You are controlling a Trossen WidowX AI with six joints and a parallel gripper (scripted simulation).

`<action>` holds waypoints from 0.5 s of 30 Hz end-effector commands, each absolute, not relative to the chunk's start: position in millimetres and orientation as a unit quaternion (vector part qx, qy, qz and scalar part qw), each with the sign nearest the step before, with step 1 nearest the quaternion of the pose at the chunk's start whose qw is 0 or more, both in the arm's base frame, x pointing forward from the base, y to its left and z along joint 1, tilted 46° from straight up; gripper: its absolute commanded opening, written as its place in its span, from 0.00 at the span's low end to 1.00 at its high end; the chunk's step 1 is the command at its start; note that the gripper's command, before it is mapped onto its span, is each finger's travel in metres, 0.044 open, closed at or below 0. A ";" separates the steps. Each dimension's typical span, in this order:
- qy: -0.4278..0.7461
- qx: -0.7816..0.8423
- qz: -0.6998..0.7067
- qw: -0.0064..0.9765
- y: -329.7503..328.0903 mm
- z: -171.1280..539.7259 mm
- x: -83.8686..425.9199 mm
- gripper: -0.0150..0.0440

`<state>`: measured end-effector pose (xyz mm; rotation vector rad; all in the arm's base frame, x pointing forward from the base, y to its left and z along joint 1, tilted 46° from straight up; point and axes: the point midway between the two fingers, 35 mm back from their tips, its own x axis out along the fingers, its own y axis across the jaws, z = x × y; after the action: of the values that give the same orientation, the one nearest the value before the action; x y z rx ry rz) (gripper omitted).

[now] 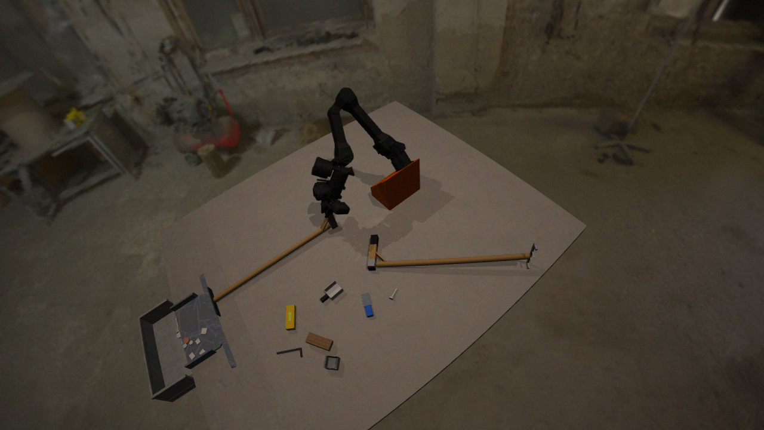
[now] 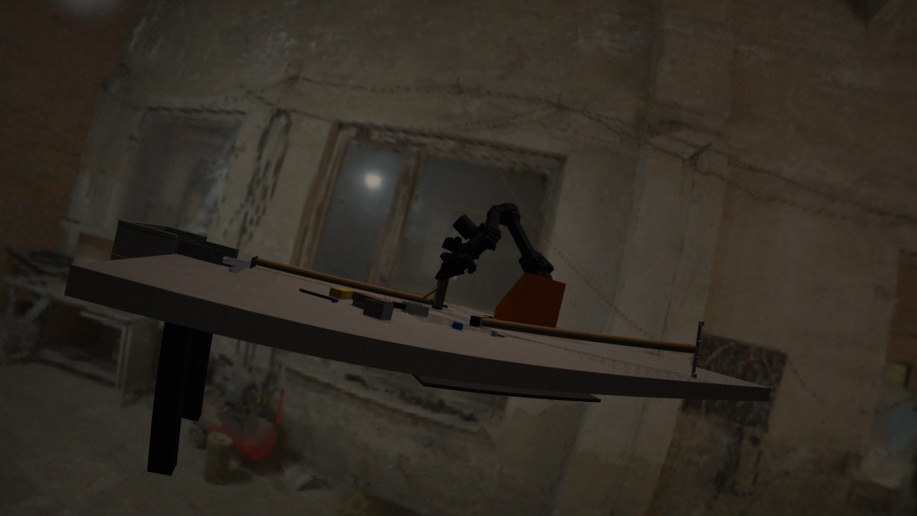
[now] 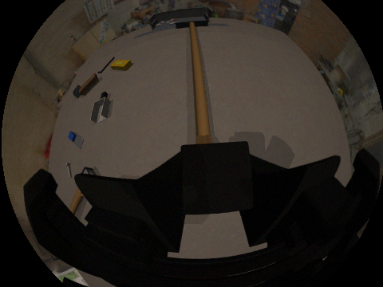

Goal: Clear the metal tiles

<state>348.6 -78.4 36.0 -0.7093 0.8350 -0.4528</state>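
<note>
Several tiles (image 1: 197, 341) are lying on the steel plate (image 1: 194, 321) at the lower left of the top view, beside the catch box (image 1: 151, 357) (image 2: 146, 241); partly open jaws (image 1: 330, 220) (image 2: 440, 276) are gripping the long scraper (image 1: 270, 263) (image 2: 339, 280) (image 3: 199, 84) near mid-frame.

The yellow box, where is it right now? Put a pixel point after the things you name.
In the top view, the yellow box (image 1: 290, 317) (image 2: 341, 293) (image 3: 121, 64) lies left of the wooden block (image 1: 319, 341) (image 3: 88, 84).
</note>
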 end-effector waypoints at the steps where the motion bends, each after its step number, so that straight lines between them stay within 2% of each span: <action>1: 0.388 -0.332 -0.215 0.833 -77.7 38.2 342.3 0.25; 12: 0.388 -0.332 -0.214 0.833 -77.5 35.5 325.2 0.25; 15: 0.392 -0.334 -0.213 0.830 -78.2 34.2 330.0 0.39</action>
<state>329.0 -78.1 34.1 -0.7090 0.8320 -0.4514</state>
